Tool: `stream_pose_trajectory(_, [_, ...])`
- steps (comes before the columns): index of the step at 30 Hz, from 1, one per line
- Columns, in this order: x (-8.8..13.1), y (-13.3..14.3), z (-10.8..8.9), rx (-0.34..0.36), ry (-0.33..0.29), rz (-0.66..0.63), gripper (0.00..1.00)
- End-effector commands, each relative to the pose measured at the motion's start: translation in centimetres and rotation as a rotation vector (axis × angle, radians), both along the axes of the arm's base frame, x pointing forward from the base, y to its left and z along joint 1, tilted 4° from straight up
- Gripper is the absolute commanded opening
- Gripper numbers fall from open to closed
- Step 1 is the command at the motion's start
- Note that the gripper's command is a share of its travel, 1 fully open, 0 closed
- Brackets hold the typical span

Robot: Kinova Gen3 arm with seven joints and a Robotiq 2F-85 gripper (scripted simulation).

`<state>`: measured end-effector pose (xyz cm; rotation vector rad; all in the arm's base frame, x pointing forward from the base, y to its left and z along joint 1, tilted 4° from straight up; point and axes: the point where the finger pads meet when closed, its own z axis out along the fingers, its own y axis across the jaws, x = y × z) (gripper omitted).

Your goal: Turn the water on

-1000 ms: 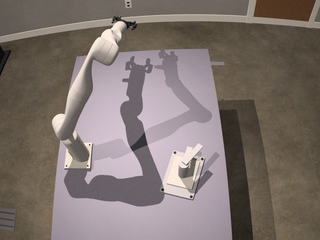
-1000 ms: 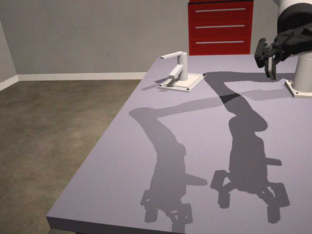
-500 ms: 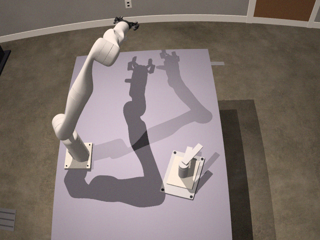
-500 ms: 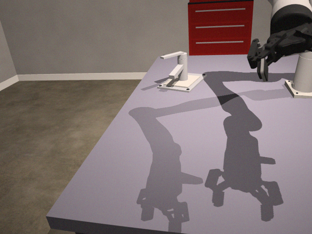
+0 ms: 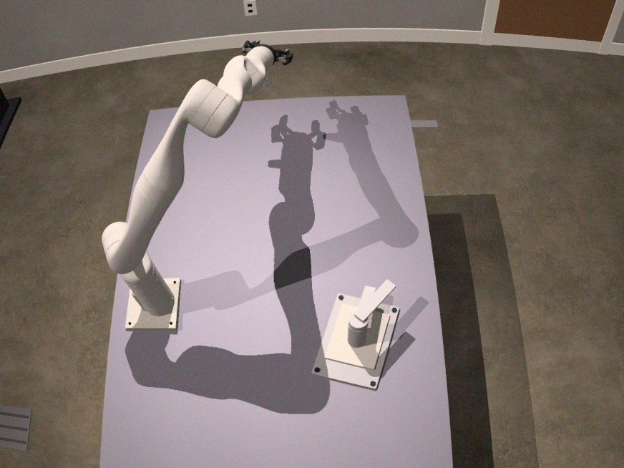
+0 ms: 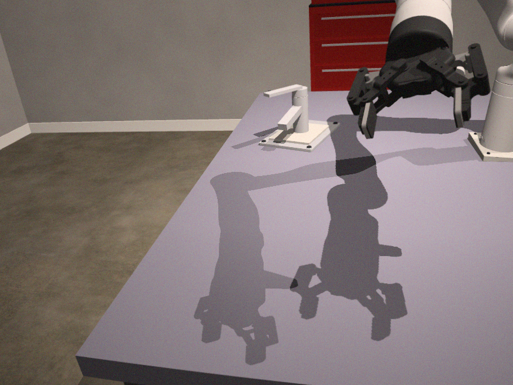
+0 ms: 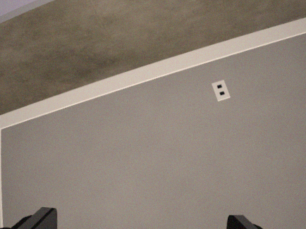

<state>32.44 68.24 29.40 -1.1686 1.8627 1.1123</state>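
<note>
Tap and gripper, well apart.
The lever (image 5: 376, 298) is seen at 5 o'clock from the spread, empty gripper (image 5: 267, 51).

From the tap (image 6: 301, 109) I read the room like this: my hand (image 6: 414, 117) hangs wide open and holding nothing, high above the desk (image 6: 273, 231), well apart from the tap, out away from the arm's base (image 6: 478, 144). Between hand and tap I see only bare desk surface crossed by shadows. The tap's lever (image 6: 283, 90) juts out level from the top of the tap, with the spout (image 6: 289, 119) slanting down beneath it; the gap between them is narrow. Behind the tap stands a red cabinet (image 6: 342, 29), off the desk.
</note>
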Motion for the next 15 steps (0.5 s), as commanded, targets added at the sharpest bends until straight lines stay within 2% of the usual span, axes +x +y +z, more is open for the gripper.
stream_pose_trajectory(1, [4.0,-1.5,-0.5,-0.028,-0.013,-0.021,1.00])
stream_pose_trajectory(3, [4.0,-1.5,-0.5,-0.028,-0.013,-0.021,1.00])
stream_pose_trajectory(6, [6.9,-3.4,-1.5,-0.074,-0.027,-0.020,1.00])
stream_pose_trajectory(15, [12.3,-7.6,-3.6,-0.167,-0.048,-0.022,1.00])
